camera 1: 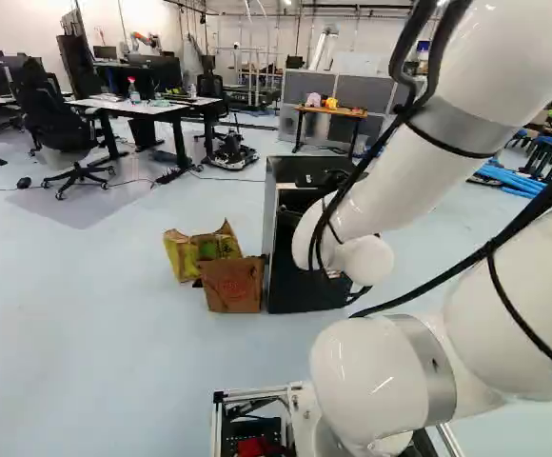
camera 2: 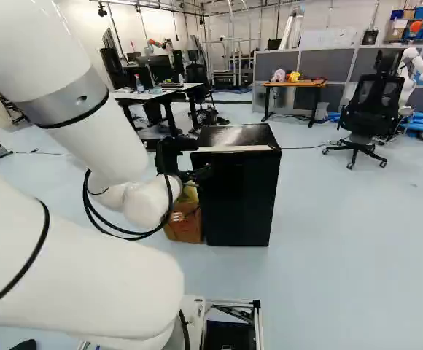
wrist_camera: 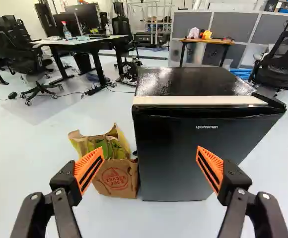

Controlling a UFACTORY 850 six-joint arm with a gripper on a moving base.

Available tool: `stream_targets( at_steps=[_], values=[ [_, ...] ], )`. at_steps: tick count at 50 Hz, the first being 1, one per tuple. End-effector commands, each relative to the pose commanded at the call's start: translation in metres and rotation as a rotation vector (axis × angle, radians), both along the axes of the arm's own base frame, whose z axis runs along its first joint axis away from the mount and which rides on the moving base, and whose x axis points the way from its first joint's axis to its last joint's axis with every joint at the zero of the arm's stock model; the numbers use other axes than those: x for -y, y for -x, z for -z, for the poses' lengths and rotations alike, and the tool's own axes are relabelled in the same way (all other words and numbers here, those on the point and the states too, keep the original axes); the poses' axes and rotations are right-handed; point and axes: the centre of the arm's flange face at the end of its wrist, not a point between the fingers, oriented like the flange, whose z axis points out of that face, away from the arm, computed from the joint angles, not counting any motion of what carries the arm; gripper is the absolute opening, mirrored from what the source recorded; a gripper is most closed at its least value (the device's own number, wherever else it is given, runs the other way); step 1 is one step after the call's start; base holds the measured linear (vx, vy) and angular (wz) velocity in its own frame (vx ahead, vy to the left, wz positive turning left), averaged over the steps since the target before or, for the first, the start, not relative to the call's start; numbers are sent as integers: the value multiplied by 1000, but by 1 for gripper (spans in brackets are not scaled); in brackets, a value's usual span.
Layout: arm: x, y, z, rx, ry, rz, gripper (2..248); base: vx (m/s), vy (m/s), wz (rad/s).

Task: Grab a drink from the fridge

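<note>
With no drink in sight, the gripper (wrist_camera: 150, 150) stands wide open, facing the fridge (wrist_camera: 196, 82) ahead, and I'd have it gently hook the free edge of the door (wrist_camera: 174, 153).

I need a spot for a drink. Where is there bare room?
The mini fridge's top, behind its pale front strip; also beside it, toward the right-hand office chair. Crowded: its other side, where paper bags stand.
</note>
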Motion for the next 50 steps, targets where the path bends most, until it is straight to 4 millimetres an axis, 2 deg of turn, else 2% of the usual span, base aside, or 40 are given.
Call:
stream_targets(
  at_steps=[27, 50],
  values=[
    [-12, -45, -4, -21, -43, 52, 247, 0, 0, 0],
    [-33, -62, -7, -3, -88, 95, 247, 0, 0, 0]
  ],
)
